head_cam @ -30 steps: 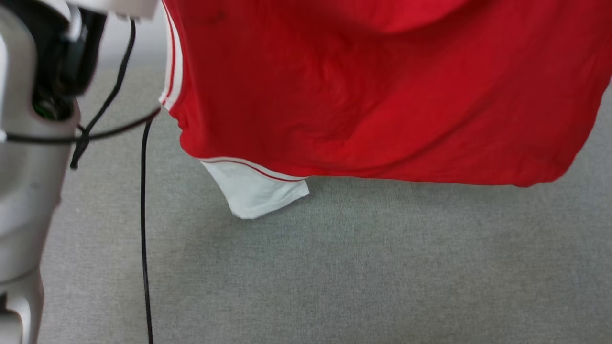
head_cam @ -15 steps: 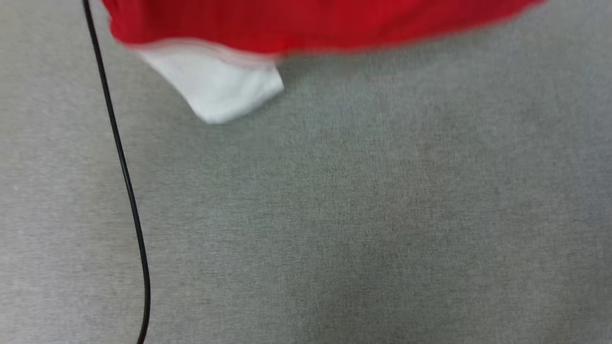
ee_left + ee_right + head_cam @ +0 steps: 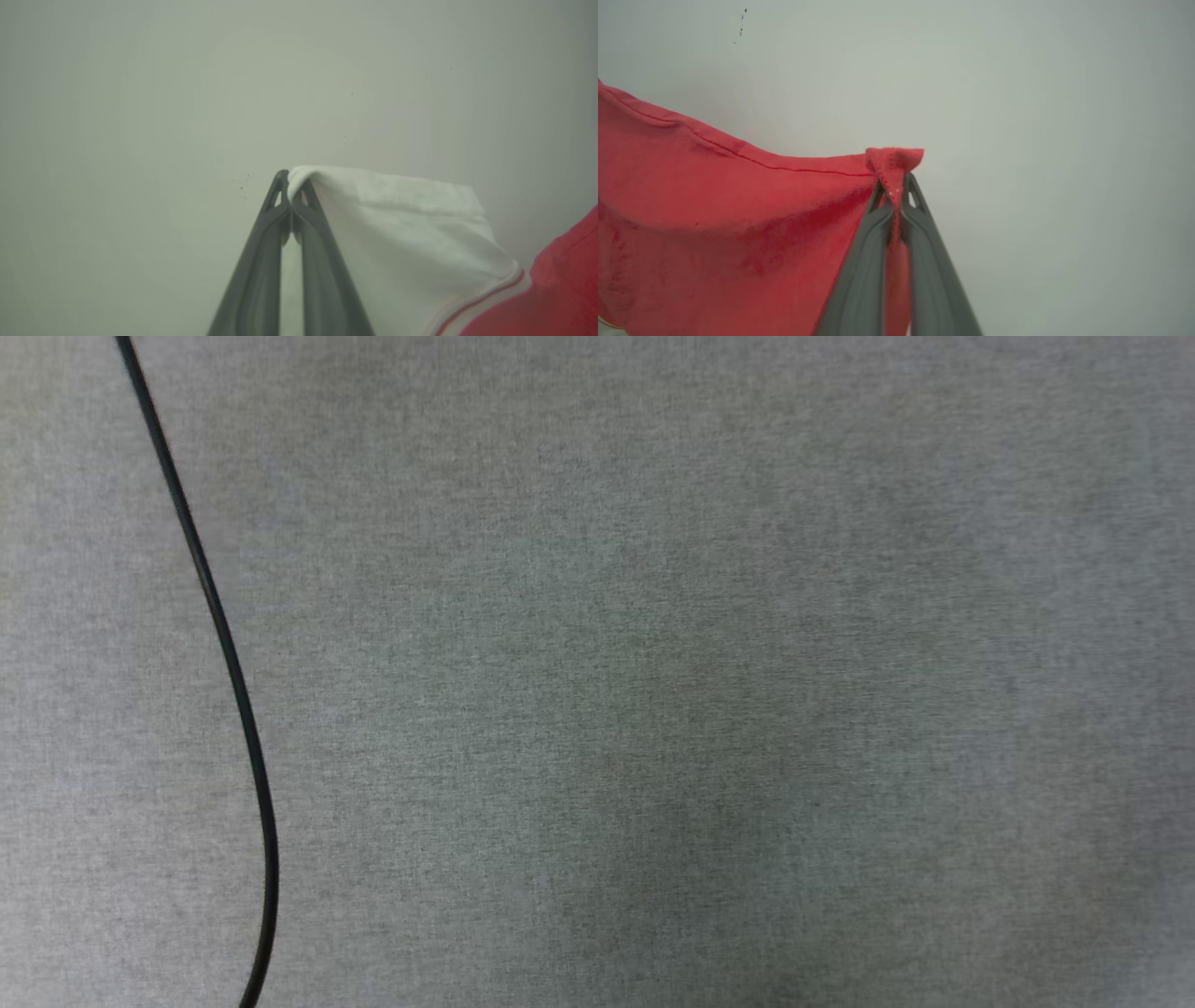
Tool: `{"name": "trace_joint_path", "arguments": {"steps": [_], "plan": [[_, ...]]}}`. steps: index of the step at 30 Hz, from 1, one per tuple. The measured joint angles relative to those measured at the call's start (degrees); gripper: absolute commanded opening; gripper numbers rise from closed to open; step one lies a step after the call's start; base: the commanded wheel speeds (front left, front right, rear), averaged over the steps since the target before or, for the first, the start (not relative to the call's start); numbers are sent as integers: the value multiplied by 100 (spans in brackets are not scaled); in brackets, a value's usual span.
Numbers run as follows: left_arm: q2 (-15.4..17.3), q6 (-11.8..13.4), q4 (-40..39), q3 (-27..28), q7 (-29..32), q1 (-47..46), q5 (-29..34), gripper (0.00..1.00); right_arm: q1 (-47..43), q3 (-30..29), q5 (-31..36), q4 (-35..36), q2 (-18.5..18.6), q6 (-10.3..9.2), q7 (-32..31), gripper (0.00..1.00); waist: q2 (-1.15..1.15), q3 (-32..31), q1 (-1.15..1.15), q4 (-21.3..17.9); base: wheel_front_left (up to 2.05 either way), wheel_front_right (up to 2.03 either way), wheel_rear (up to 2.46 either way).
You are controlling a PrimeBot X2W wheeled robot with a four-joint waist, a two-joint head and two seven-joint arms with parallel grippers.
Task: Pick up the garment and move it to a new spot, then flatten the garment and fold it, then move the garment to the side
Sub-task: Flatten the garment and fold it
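Fabric is pinched at two separate points, and that seems to be the reason for the whole pose. In the left wrist view the left tool has its fingers pressed together on the folded edge of the white sleeve, which drapes away to the lower right of the frame, past the striped trim, into the red body of the garment. In the right wrist view the right tool is pinching a red corner, a small tuft of it poking above the fingertips, and a stitched edge runs from there toward the upper left of the frame with the cloth sagging below it. Both tools point at a plain pale wall, so the garment looks to be held up in the air, hanging between the two grips rather than lying on anything. I judge this as the carry to a new spot: two spaced holds keep the cloth spread, so it can be laid down nearly flat. The head view looks down on a grey surface, table or floor I cannot tell, with a black cable curving down the left side. That bare stretch looks a likely landing place. Both pinches are shallow, so a jerk might pull the cloth free.
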State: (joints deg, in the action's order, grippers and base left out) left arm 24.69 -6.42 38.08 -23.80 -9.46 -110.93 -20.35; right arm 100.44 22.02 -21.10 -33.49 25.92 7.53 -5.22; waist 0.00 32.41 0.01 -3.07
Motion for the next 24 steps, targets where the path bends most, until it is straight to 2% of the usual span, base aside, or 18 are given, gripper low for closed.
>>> {"name": "trace_joint_path", "arguments": {"steps": [5,8,14,20,24], "plan": [[2,-18,282,-45,-197,229,-62,0,1,324,-64,-427,-34,0,260,0,0,133,0,67,0,0,0],[5,-36,449,-60,-369,771,-196,0,-333,723,-232,-699,-75,0,477,0,0,145,0,98,0,0,0],[32,-59,435,-92,-492,1639,-355,0,-867,1112,-565,-847,-58,0,767,0,0,34,0,120,0,0,0],[192,26,37,-25,-543,2959,-421,0,-1836,1578,-1073,-728,53,0,1098,0,0,-244,-1,190,0,0,0],[298,216,-573,134,-544,4090,-572,0,-2583,1791,-1389,-487,248,0,1227,0,0,-530,-1,229,0,0,0]]}}
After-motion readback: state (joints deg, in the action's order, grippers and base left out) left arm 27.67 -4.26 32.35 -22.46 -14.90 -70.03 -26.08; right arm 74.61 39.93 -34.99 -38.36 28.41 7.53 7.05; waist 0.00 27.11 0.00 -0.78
